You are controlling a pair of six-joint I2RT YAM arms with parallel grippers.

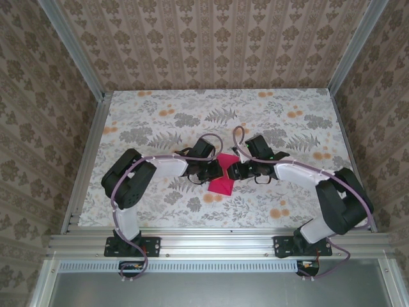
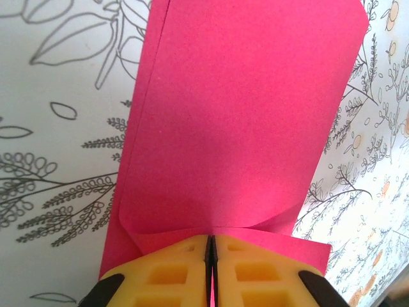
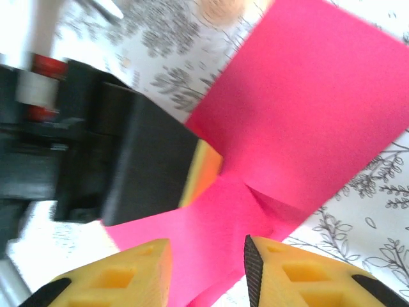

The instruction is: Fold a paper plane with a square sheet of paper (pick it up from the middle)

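The magenta-pink square sheet of paper [image 1: 223, 183] lies at the middle of the table, doubled over and pinched at its waist between both arms. In the left wrist view its folded upper flap [image 2: 243, 115] curls over a lower layer. My left gripper [image 2: 211, 246] is shut on the sheet's middle, from the left side, its yellow fingers pressed together. My right gripper [image 3: 206, 248] faces it from the other side, its yellow fingers standing apart with the pink paper [image 3: 300, 109] lying in the gap, not pinched. The left gripper's black body [image 3: 128, 160] is close in front of it.
The tabletop [image 1: 160, 115] carries a grey leaf print with small orange flowers. Aluminium rails [image 1: 86, 160] border it left, right and front, with patterned walls behind. Both arms reach inward and meet at the centre.
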